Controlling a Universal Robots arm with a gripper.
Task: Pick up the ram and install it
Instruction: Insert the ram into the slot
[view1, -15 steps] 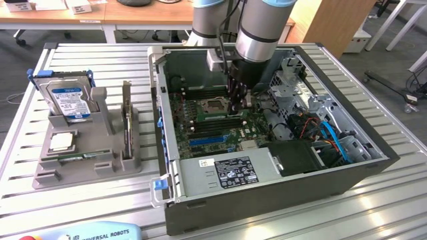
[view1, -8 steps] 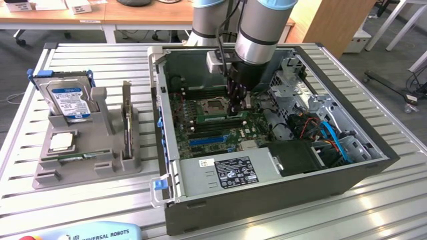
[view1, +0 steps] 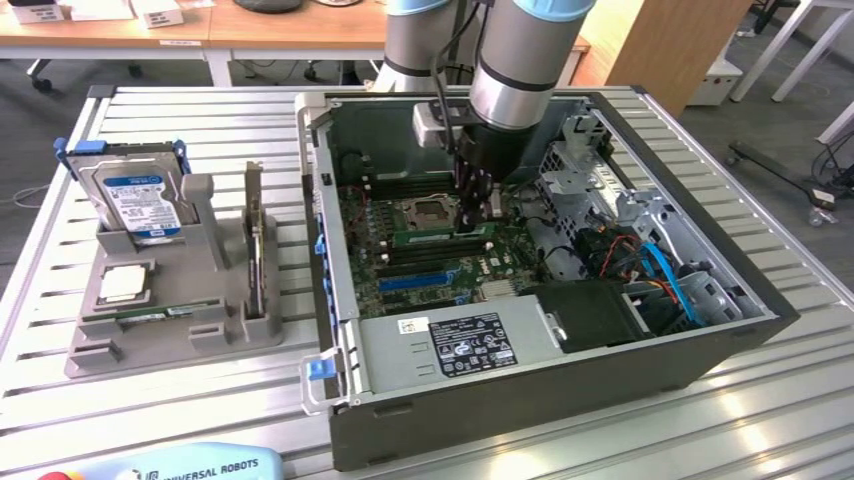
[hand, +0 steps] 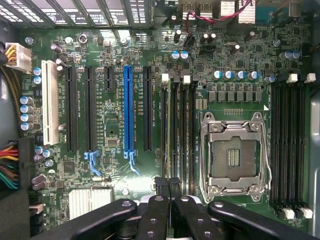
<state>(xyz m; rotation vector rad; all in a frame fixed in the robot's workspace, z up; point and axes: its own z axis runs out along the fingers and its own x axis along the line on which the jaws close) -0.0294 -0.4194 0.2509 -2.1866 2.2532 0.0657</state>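
The black two-fingered gripper is reaching down into the open grey computer case. Its fingers are pinching shut on the top edge of the ram, a long, narrow green circuit-board stick. The stick is sitting at a black memory slot just near of the square silver processor socket. I am judging it light, stiff and fragile (chips and contacts especially), so gripping the bare top edge mid-length is looking safest.

silver-grey arm, black pincer
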